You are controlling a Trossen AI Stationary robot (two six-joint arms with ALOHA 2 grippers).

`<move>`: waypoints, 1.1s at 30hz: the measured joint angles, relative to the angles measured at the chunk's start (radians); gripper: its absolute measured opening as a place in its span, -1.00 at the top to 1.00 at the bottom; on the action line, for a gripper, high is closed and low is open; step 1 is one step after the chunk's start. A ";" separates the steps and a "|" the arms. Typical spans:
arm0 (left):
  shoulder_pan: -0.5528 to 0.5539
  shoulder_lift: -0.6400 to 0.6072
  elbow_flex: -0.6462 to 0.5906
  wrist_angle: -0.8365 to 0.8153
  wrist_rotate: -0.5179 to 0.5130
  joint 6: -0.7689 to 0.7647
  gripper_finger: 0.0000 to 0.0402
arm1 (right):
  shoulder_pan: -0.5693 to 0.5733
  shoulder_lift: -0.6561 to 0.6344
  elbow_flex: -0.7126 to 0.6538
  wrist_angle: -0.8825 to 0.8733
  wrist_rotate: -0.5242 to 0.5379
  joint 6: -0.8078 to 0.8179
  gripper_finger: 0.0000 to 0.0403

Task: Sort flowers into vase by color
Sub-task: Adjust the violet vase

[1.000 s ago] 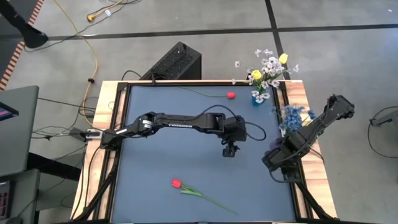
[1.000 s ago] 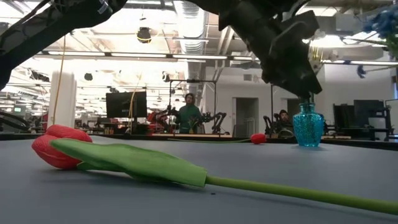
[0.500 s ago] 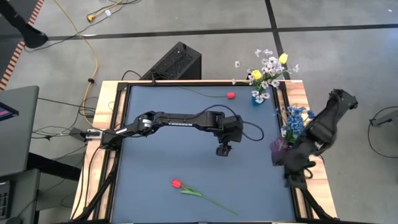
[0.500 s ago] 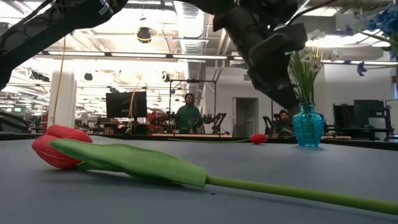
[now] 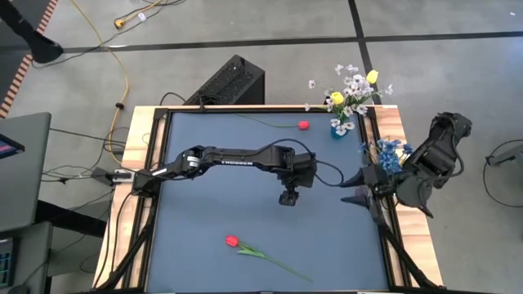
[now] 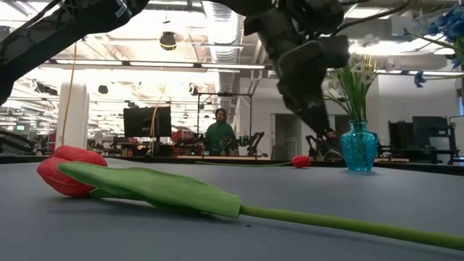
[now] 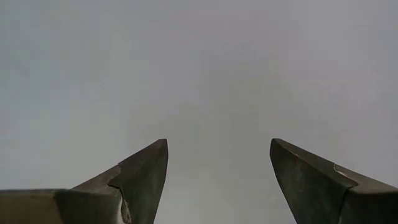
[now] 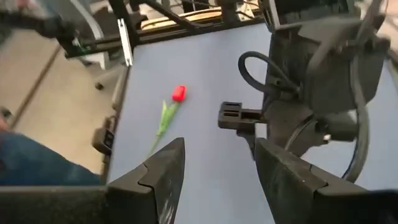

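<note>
High view: the left gripper (image 5: 287, 197) is hanging over the middle of the blue worktop (image 5: 204, 212), holding nothing. The right gripper (image 5: 357, 189) is reaching in from the worktop's right edge, just beside a purple vase of blue flowers (image 5: 386, 153). A turquoise vase (image 5: 338, 128) holding white and yellow flowers (image 5: 353, 88) is standing at the far right corner. One red flower (image 5: 303, 125) is lying near the far edge, a second red flower (image 5: 232, 241) near the front (stem trailing toward the right).

Low view: the near red flower (image 6: 69, 170) is lying flat in the foreground, the far one (image 6: 301, 161) just beside the turquoise vase (image 6: 359, 147). A person (image 6: 220, 134) is standing in the room behind.

Left wrist view: the fingers (image 7: 144, 177) are standing spread wide over bare worktop.

Right wrist view: the right gripper (image 8: 214, 171) is partly spread and gripping nothing; a red flower (image 8: 178, 93) is lying beyond it, near the left arm (image 8: 311, 81).
</note>
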 joint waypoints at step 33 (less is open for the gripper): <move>-0.105 -0.365 -0.458 -0.253 -0.281 -0.132 -0.35 | -0.689 0.423 -0.001 -0.608 -0.601 -0.506 -0.09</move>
